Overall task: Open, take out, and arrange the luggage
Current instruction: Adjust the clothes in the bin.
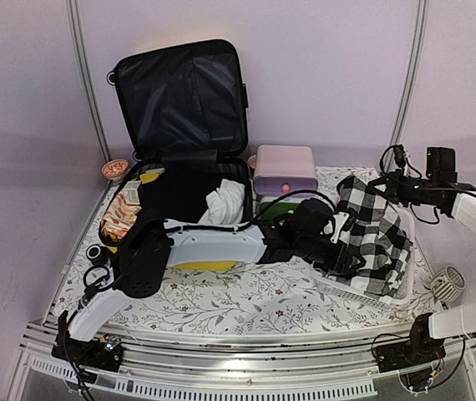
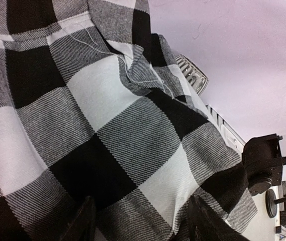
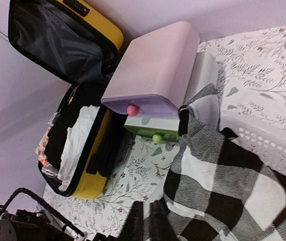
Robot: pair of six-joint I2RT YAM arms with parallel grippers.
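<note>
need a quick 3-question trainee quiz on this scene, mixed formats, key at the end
1. True or false: the luggage is zipped shut.
2. Multiple choice: the checked cloth lies draped over
A. the pink drawer box
B. the white basket
C. the open lid of the luggage
3. Fill in: the arm stretched across the table in front of the luggage, reaching to the checked cloth, is the robot's ___ arm.

Key: 1 false, the lid stands open against the back wall; 2 B; 3 left.
</note>
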